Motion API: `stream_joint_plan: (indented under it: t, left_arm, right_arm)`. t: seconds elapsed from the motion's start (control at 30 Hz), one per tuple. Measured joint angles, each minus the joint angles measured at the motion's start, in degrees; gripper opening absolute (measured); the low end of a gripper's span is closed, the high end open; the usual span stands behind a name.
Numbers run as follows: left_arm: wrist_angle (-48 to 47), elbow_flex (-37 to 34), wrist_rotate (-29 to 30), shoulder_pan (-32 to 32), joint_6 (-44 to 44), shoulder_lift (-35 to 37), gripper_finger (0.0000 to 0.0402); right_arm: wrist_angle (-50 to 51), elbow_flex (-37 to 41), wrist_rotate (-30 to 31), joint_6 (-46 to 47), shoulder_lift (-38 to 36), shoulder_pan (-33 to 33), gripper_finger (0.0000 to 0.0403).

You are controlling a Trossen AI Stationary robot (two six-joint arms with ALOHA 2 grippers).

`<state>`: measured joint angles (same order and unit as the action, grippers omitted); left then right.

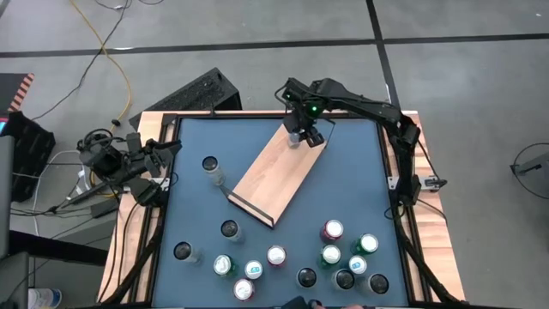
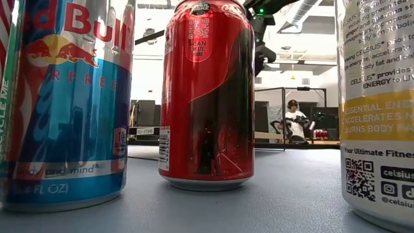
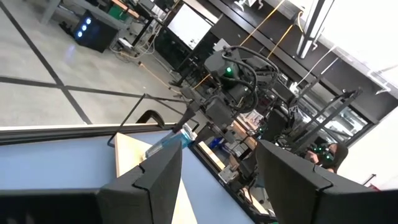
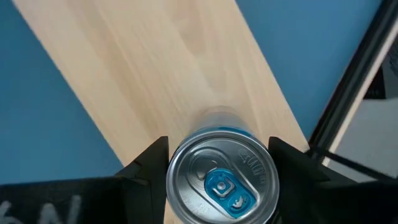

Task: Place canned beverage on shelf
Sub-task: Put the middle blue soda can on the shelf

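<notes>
The shelf (image 1: 279,176), a light-wood board with a dark lip at its near end (image 1: 250,210), lies slantwise on the blue table. My right gripper (image 1: 304,136) points down over the board's far end, opening around a silver canned beverage with a blue tab (image 4: 221,180). In the left wrist view the can (image 3: 166,145) shows blue below the right gripper (image 3: 214,112), low over the board. My left gripper (image 3: 221,180) waits at the table's left edge (image 1: 163,159), open with nothing between its fingers. My right gripper has the can's upper wall just below the rim (image 4: 171,168) between its two fingers, one on each side. The fingers come from above, pointing steeply down. The can stays upright over the shelf's far end; I cannot tell whether its base touches the board.
Several cans stand grouped near the table's front edge (image 1: 330,253), and two more at the left (image 1: 210,165) (image 1: 230,229). In the low view a red can (image 2: 207,97) and two others stand close up. A person (image 2: 294,120) sits far behind the table.
</notes>
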<state>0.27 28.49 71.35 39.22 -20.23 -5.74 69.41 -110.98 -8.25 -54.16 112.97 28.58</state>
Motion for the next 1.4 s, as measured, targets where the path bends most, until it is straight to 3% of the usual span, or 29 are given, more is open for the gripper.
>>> stream_joint_plan:
  t: [0.2, 0.4, 0.8, 0.93, 1.17, 1.3, 1.4]
  left_arm:
    - [0.02, 0.00, 0.01, 0.00, 0.02, 0.00, 0.0194]
    - [0.00, 0.00, 0.01, 0.00, 0.03, 0.00, 0.0194]
    - [-1.01, 0.00, -0.11, 0.00, 0.00, 0.00, 0.0194]
    - [-1.01, 0.00, -0.15, 0.00, -0.04, 0.00, 0.0194]
    - [-1.01, 0.00, -0.17, 0.00, 0.07, 0.00, 0.0194]
    - [-0.98, 0.00, -0.43, 0.00, -0.43, 0.00, 0.0194]
    - [-0.96, 0.00, -1.34, 0.00, -0.48, 0.00, 0.0194]
  right_arm:
    - [-1.49, 0.04, 2.55, 4.62, 0.00, -0.04, 0.0262]
    - [-1.58, 0.04, 2.57, 6.73, -0.02, -0.02, 0.0268]
    - [-5.17, -2.60, 5.33, 19.49, -0.52, -0.02, 0.0270]
    - [-5.29, -3.84, 7.05, 31.05, -0.52, -0.04, 0.0271]
    - [-5.62, -3.98, 18.82, 58.24, -0.52, -2.16, 0.0271]
    - [-5.05, -3.98, 25.69, 67.30, -0.52, -3.40, 0.0271]
    - [-4.77, -3.98, 26.75, 73.63, -0.52, -4.06, 0.0271]
